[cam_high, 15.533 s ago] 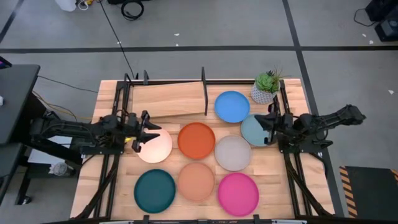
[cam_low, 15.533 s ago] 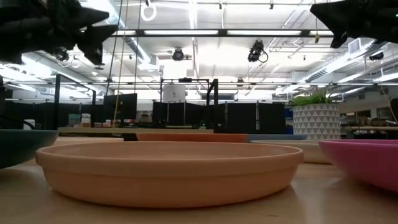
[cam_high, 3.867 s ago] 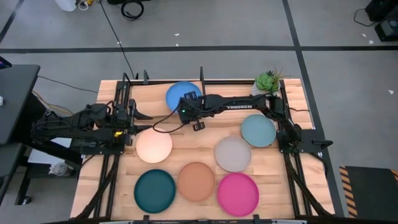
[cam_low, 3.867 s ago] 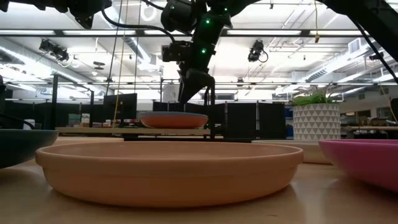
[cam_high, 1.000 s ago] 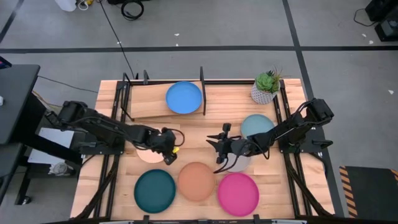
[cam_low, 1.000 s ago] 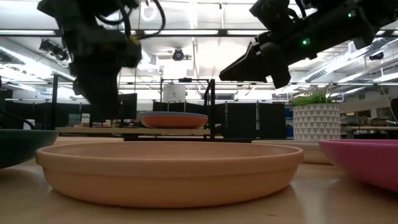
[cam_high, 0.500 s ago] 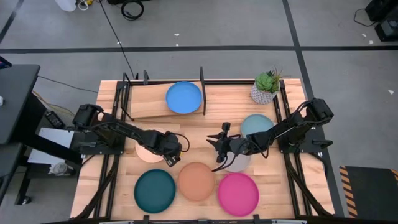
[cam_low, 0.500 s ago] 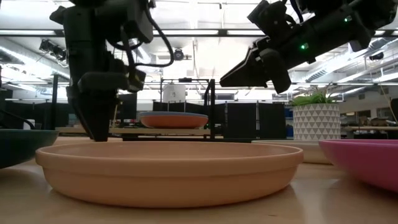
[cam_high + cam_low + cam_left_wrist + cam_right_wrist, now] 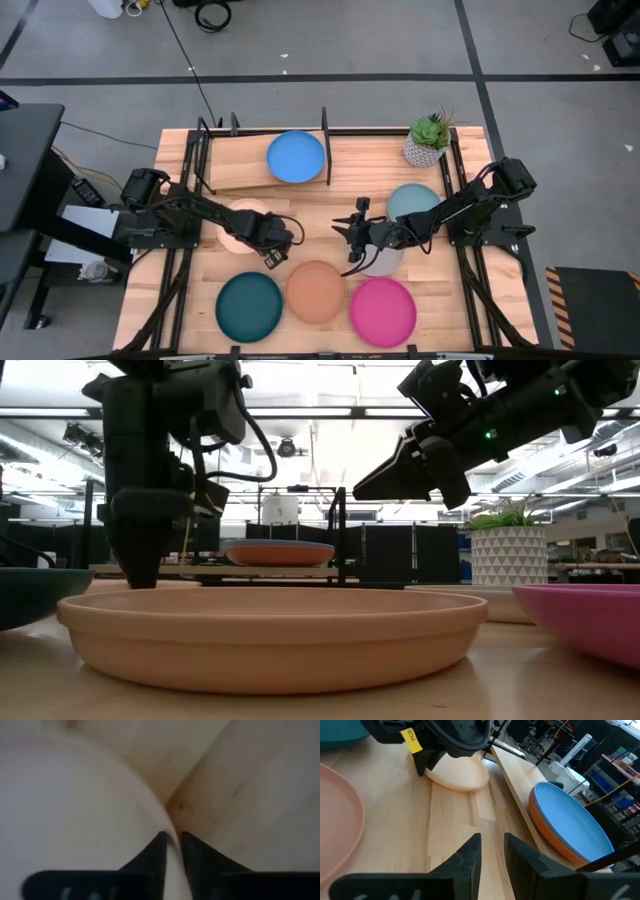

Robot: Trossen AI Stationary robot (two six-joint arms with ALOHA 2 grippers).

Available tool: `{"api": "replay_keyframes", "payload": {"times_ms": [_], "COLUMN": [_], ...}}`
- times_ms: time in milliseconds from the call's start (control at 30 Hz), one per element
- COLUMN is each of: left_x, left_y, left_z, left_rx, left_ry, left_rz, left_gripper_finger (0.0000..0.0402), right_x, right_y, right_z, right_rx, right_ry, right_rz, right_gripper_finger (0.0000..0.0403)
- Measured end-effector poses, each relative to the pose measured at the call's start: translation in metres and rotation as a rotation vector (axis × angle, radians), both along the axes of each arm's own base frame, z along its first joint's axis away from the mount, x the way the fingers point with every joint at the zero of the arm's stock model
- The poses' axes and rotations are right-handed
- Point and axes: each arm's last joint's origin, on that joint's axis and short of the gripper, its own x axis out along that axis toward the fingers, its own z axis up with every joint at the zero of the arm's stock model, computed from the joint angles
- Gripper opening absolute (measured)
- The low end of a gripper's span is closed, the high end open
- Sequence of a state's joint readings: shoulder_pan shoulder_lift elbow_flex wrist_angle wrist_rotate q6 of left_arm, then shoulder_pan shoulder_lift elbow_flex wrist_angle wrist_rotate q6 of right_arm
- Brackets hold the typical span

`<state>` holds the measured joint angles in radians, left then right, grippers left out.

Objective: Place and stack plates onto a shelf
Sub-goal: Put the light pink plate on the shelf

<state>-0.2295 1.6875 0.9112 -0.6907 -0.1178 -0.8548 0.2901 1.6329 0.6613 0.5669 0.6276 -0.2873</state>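
Cream plate [image 9: 243,226], table at 9 o'clock of centre: left gripper [image 9: 171,844] has just closed onto its rim; lift toward shelf [image 9: 255,160] likely next. Right gripper [image 9: 492,851] hovers part-open, empty, mid-table.

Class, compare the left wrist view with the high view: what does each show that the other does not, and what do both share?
Only the left wrist view shows the left gripper fingers pinching the cream plate at its rim. Only the high view shows the shelf carrying the blue plate, the teal plate, the magenta plate and the right gripper. Both show the cream plate on the table.
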Motion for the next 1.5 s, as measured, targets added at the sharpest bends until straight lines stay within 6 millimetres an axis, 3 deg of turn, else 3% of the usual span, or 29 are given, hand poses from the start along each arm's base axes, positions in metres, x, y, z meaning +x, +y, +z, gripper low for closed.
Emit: {"api": "replay_keyframes", "payload": {"times_ms": [100,200,433,533,633,900,1267,1500], "left_x": [0.005,0.013,0.029,0.032,0.027,0.022,-0.044,-0.061], "left_y": [-0.004,-0.009,-0.023,-0.021,-0.011,0.011,0.077,0.112], "left_z": [0.009,0.030,0.107,0.138,0.153,0.158,0.146,0.130], "left_rx": [-0.052,-0.087,-0.103,-0.011,0.159,0.381,0.279,0.244], "left_ry": [0.009,0.038,0.045,0.018,0.063,0.135,0.033,0.011], "left_rz": [-0.053,-0.110,-0.250,-0.279,-0.277,-0.363,-0.204,-0.123], "left_gripper_finger": [0.0015,0.0016,0.0018,0.0018,0.0019,0.0019,0.0017,0.0017], "right_x": [0.000,0.000,-0.001,-0.001,-0.001,-0.004,-0.006,-0.005], "right_y": [0.000,0.000,0.000,0.000,0.000,0.005,0.010,0.009], "right_z": [0.000,0.000,-0.001,-0.001,-0.003,-0.006,-0.006,-0.005], "right_rx": [0.000,0.000,0.005,0.020,0.034,0.055,0.063,0.061], "right_ry": [0.000,0.001,0.002,-0.002,0.006,0.027,0.026,0.016], "right_rz": [0.000,0.000,-0.002,-0.007,-0.014,-0.008,0.001,0.002], "right_gripper_finger": [0.0089,0.0089,0.0089,0.0089,0.0089,0.0089,0.0089,0.0089]}}
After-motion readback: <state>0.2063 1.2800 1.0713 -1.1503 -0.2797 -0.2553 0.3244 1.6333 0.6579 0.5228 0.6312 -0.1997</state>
